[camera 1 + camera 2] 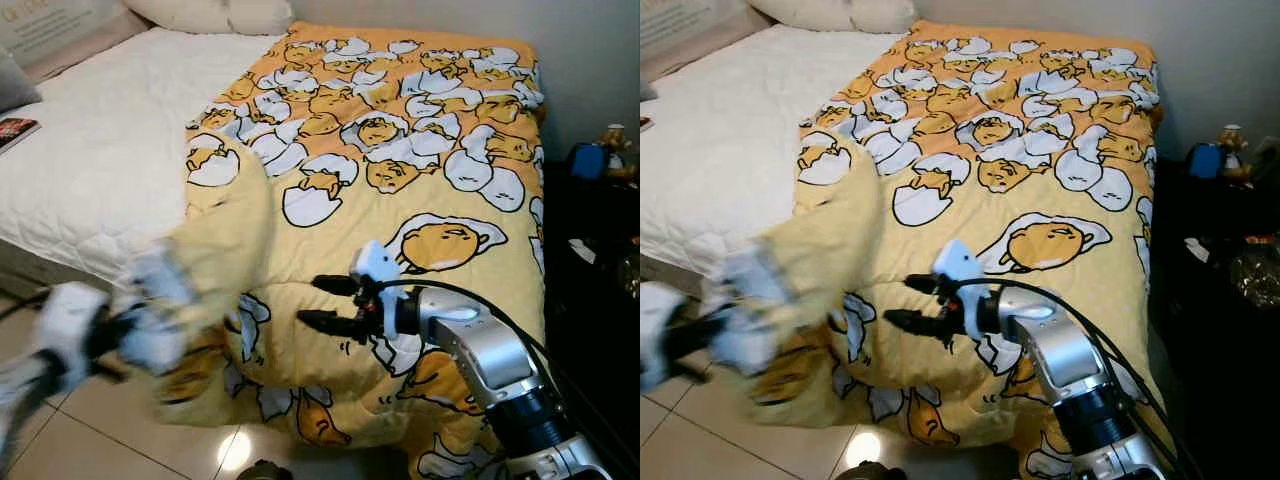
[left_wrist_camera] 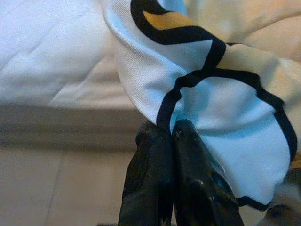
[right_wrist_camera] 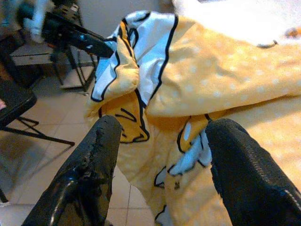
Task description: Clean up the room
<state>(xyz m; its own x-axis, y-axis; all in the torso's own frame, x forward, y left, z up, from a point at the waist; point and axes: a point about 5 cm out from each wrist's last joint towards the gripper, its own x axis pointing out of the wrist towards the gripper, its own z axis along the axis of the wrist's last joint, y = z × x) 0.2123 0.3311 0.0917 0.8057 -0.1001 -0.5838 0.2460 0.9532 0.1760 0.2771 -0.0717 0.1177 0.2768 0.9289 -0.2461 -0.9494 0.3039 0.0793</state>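
A yellow blanket printed with egg cartoons covers the right half of the bed and hangs over its foot. My left gripper, blurred at the lower left, is shut on a corner of the blanket and holds it up off the floor. In the left wrist view the two fingers pinch white fabric with black outlines. My right gripper stands open over the blanket's hanging edge, with its fingers apart and blanket folds between and beyond them.
The bare white mattress lies on the left, with pillows at the head. A dark nightstand with small items stands at the right. Tiled floor runs along the bed's foot. A black chair stands on the floor.
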